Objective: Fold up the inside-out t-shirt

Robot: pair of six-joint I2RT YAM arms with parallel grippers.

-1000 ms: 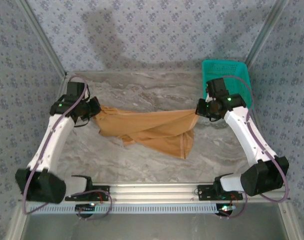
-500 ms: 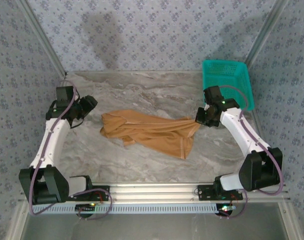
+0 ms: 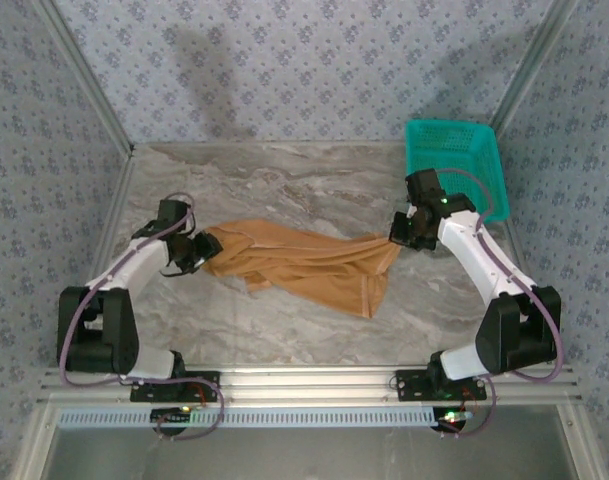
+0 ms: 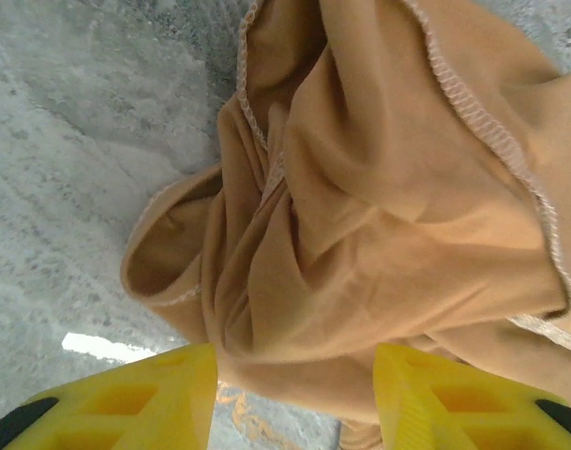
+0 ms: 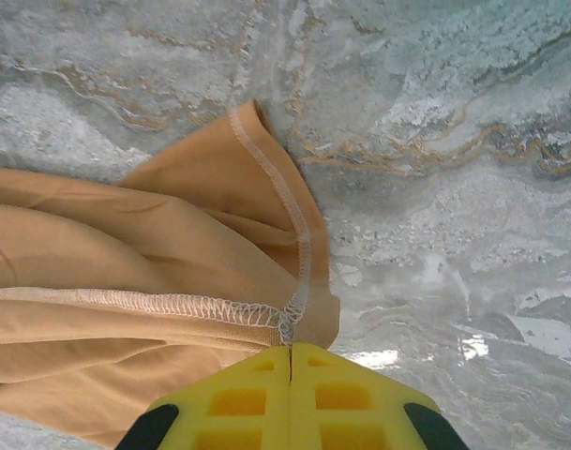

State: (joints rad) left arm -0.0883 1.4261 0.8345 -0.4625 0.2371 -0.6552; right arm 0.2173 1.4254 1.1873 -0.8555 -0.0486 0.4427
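grey marbled table top; crumpled tan cloth inside-out t-shirt at its centre, stretched from 9 to 3 o'clock; teal plastic mesh basket at 2 o'clock; right gripper, fingers pressed together, pinching the shirt's stitched 3 o'clock edge; left gripper, fingers spread at the 9 o'clock bunch, contact unclear.
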